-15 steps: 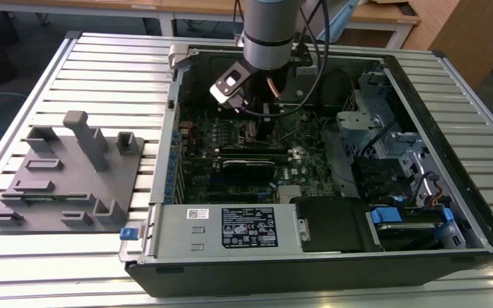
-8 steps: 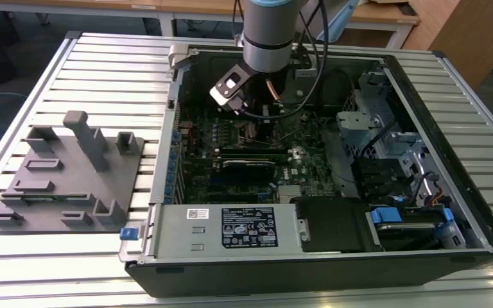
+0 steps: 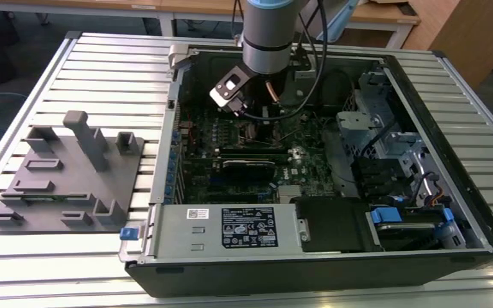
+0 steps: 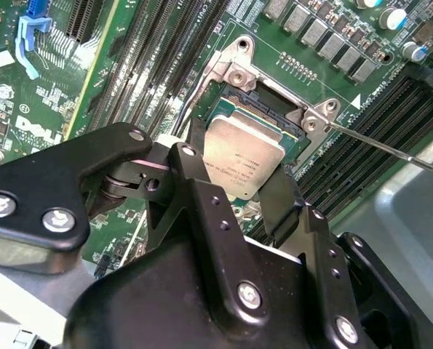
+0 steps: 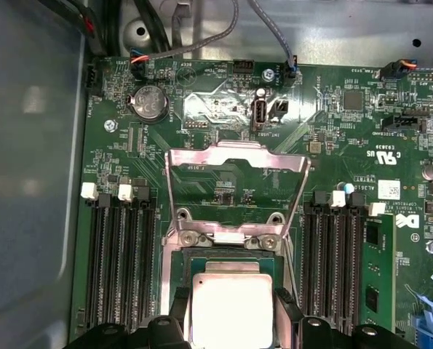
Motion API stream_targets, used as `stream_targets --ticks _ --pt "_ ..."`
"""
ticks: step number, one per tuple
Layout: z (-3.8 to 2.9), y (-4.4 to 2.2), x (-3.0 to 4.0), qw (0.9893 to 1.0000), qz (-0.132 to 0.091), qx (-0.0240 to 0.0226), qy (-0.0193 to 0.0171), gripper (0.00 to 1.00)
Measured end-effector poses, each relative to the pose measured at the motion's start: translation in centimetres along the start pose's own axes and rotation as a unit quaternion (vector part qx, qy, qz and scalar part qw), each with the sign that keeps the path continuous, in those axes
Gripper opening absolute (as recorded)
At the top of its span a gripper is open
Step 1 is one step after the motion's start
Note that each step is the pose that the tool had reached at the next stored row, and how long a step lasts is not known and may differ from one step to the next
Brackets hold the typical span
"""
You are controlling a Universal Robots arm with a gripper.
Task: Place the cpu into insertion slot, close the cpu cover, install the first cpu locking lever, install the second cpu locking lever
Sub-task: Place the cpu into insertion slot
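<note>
In both wrist views my gripper is shut on the cpu, a small silver-grey square chip held by its two opposite edges between the black fingers. The chip sits right over the insertion slot, whose dark inner edge and silver rim show beyond it. I cannot tell whether the chip rests in the slot. The cpu cover, a shiny square frame, stands swung open on its hinge past the slot. A thin locking lever sticks out to the side. In the exterior view the gripper is deep inside the open case.
Black memory slots flank the socket on both sides, one holding a green memory stick. The computer case walls enclose the board. A power supply box lies at the front. A grey fixture block stands on the exterior view's left.
</note>
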State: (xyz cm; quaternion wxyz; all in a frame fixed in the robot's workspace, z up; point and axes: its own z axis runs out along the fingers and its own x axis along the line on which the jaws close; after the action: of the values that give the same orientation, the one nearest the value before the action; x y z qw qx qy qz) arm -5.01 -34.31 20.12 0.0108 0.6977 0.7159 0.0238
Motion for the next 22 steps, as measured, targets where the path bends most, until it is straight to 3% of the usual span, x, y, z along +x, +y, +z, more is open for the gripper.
stream_targets --ticks 22 --pt "0.5 -0.03 -0.01 1.0 0.006 0.0 0.0 0.54"
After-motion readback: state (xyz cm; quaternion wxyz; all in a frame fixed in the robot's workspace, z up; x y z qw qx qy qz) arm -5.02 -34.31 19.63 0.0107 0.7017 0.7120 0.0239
